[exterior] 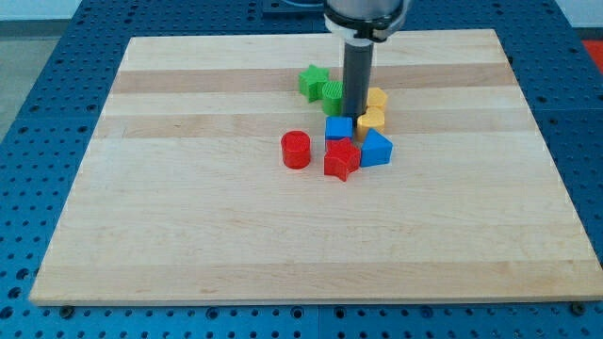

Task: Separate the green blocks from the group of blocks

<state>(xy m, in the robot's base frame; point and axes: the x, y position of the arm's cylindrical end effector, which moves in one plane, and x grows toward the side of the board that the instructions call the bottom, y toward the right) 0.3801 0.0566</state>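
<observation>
There are no jaws on this arm, so nothing is open, closed or gripping; it works only by pushing with my tip (356, 115). My tip stands toward the far edge of the table (188, 245), in the middle of the cluster: the green cylinder (333, 94) touches the rod on its left side, the two yellow blocks (374, 108) sit just beside it on the right, and the blue cube (339, 128) is right in front of it. The green star (313, 81) lies against the green cylinder, a little nearer the far-left corner. The red cylinder (295, 149), red star (342, 159) and a second blue block (375, 149) lie nearer the front edge.

To do this step well, I judge the push should run toward the left edge, so both greens travel together. Keep the line of travel through the green cylinder's middle; an off-centre push may let it roll aside. Steer clear of the blue cube.
</observation>
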